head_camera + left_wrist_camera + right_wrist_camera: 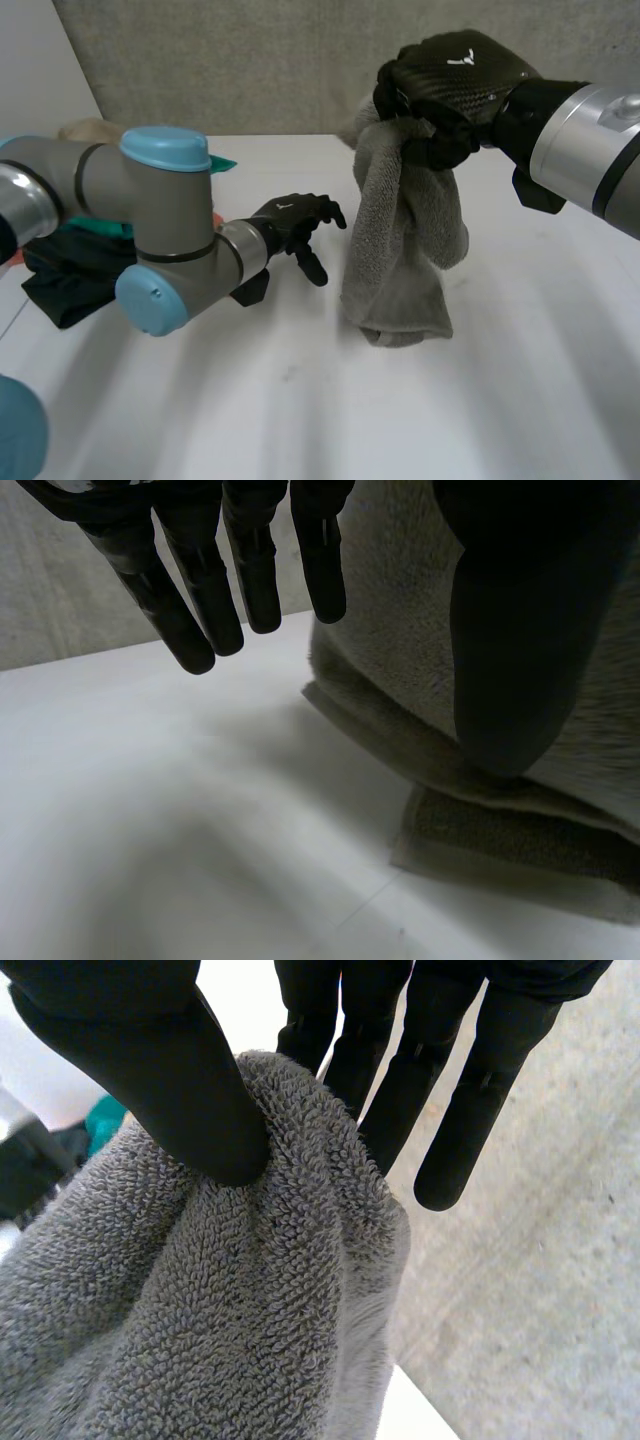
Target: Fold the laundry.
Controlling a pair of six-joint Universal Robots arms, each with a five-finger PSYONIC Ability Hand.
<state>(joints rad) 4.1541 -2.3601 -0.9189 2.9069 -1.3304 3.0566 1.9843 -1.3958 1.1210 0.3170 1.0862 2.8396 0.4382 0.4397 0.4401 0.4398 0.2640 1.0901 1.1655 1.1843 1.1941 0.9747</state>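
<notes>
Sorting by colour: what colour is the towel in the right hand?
The towel is plain grey, clearest in the right wrist view.

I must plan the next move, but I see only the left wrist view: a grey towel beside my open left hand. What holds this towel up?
Observer: The right hand holds the grey towel by its bunched top, pinched between thumb and fingers.
Operator: Is the towel spread out?
Observer: No, it hangs from that hand in one narrow, crumpled column down to the white table.
Operator: Is more laundry there?
Observer: Yes, a dark garment and some teal cloth lie behind the left arm.
</notes>
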